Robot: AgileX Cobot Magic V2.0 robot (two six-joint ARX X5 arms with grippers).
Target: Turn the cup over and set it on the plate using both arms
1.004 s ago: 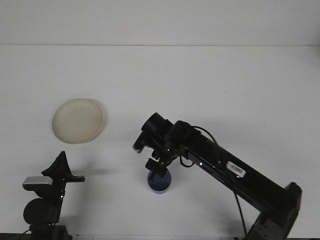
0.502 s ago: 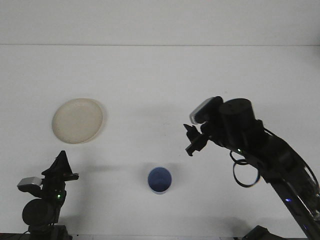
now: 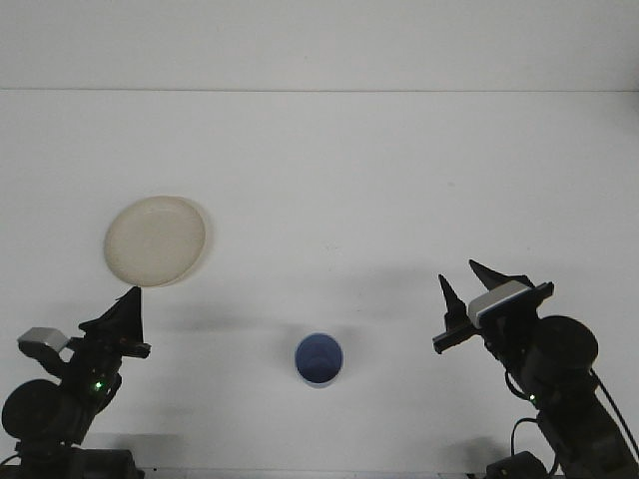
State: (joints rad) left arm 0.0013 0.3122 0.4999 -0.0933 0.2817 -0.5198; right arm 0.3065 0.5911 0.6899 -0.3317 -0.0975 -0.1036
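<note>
While cup (image 3: pixel 319 359) sits upright btwn arms, right fingers (image 3: pixel 451 304) open, left fingers (image 3: pixel 130 305) unclear.

Right gripper (image 3: pixel 477 289) spread wide, low at right; left gripper (image 3: pixel 122 314) low at left.

A plain white surface (image 3: pixel 329 170) is filling the view, with a pale wall (image 3: pixel 319 40) running along its far edge.

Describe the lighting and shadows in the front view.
Front view: even, bright light washes out the white table; soft grey shadows spread beside the small blue cup and both black grippers, left and right; the cream round plate shows little contrast.
</note>
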